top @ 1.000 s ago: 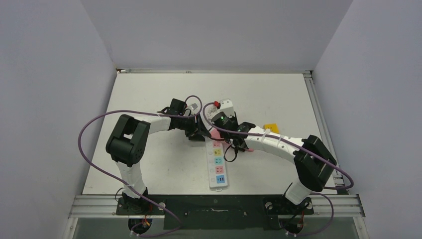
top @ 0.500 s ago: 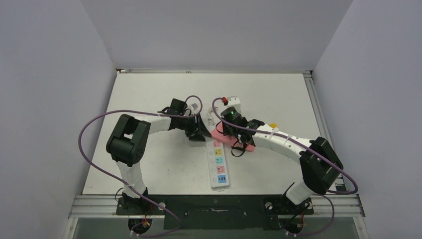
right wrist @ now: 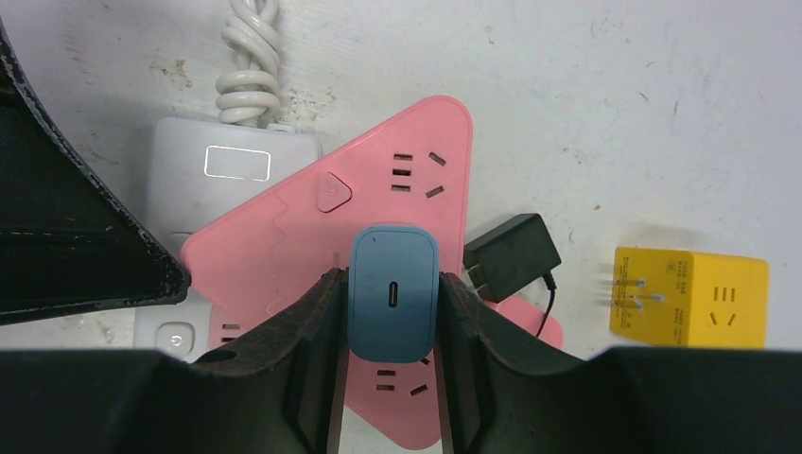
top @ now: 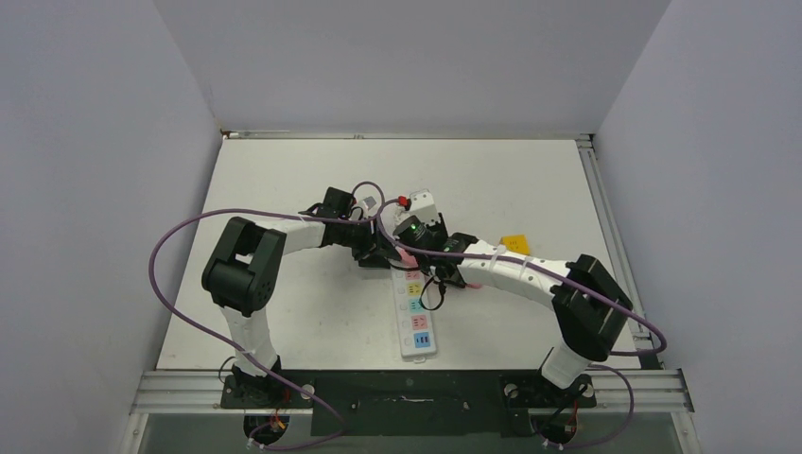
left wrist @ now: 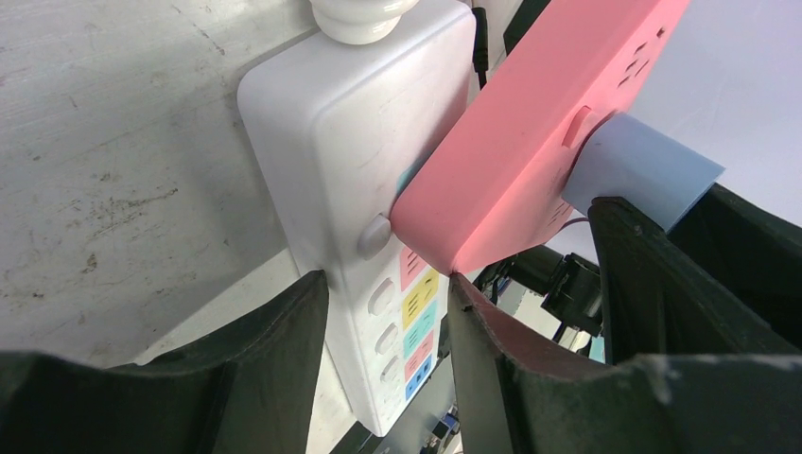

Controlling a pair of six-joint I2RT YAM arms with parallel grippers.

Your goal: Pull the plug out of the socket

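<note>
The long white power strip lies lengthwise on the table, its coloured outlets facing up. My left gripper straddles its far end, one finger against each long side. A pink socket block lies tilted over that end, and its corner touches my left gripper's right finger. A blue plug sits in the pink block. My right gripper is shut on the plug's two sides. The plug also shows in the left wrist view. In the top view both grippers meet at the strip's far end.
A yellow cube adapter lies to the right, also seen in the top view. A black adapter with a thin cable lies beside the pink block. A white part with a red piece sits on my right wrist. The strip's coiled white cord runs away.
Half a second ago my right wrist was a little farther right. It is now back left. The left arm has not moved.
</note>
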